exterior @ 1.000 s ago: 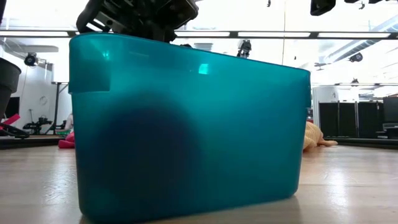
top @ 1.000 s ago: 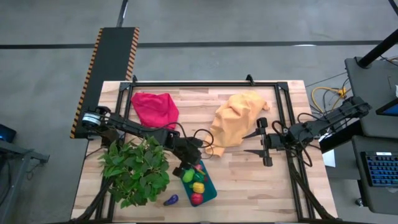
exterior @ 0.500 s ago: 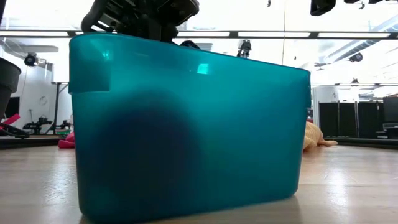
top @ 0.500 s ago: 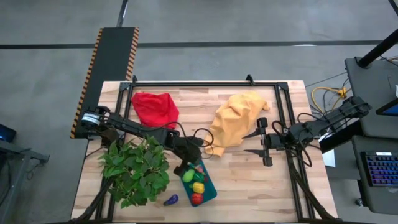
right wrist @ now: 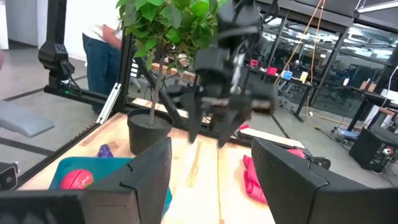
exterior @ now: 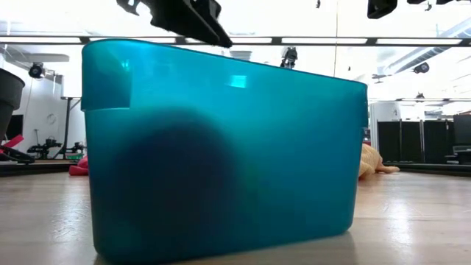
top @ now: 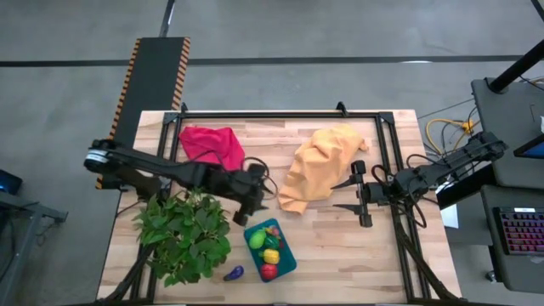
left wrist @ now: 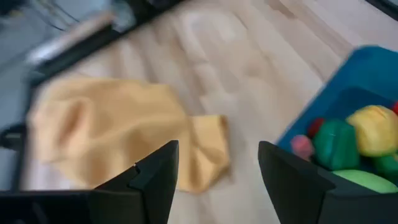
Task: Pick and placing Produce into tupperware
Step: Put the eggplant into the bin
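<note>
The purple produce (top: 234, 273) beside the tupperware (top: 286, 259) looks small, light and maybe slippery, so we'd pinch its middle; both the left gripper (top: 256, 197) and the right gripper (top: 354, 195) are spread and hold nothing.

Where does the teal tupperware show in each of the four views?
High view: tupperware at lower centre, just right of the plant.
Low view: tupperware fills most of the picture, close to the camera.
Left wrist view: tupperware at the right edge, produce inside.
Right wrist view: tupperware at lower left, below the plant.
Shared landmark: the plant, beside it in the high and right wrist views.
</note>
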Controlling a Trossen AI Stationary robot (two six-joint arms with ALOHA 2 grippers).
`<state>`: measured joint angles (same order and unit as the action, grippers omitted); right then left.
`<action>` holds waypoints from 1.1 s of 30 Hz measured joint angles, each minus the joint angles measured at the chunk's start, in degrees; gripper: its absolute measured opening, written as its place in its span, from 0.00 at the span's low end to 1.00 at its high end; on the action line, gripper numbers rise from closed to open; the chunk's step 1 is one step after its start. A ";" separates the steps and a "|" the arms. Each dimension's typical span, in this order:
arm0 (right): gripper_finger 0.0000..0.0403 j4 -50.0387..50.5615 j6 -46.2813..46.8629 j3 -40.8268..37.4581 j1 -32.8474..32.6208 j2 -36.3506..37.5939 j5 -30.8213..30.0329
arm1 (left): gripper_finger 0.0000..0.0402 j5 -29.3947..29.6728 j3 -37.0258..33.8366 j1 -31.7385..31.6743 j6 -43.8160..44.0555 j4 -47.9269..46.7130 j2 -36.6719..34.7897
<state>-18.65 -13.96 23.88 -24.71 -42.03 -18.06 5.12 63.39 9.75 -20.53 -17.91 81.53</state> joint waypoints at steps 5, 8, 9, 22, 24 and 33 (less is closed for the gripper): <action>0.53 0.00 0.00 0.00 0.00 -0.01 0.00 | 0.51 6.90 0.03 -0.31 -2.97 -0.02 -5.80; 0.53 0.04 0.00 0.00 -0.01 -0.01 0.00 | 0.51 9.92 0.05 -0.42 -4.22 0.06 -9.71; 0.53 0.07 0.00 0.00 0.00 0.00 0.00 | 0.51 10.32 0.05 -0.43 -4.52 0.88 -10.91; 0.53 0.18 0.00 0.02 -0.02 0.00 -0.02 | 0.51 10.47 0.31 -0.41 -13.13 9.68 -24.02; 0.53 0.23 0.00 0.02 -0.01 0.03 -0.02 | 0.51 10.49 0.47 -0.41 -15.26 12.83 -25.44; 0.53 0.17 0.00 0.02 -0.01 -0.01 -0.03 | 0.51 9.77 8.50 -0.31 -19.49 15.59 -27.41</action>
<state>-18.48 -13.96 23.90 -24.72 -42.04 -18.10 14.89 71.89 9.44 -40.02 -2.33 54.13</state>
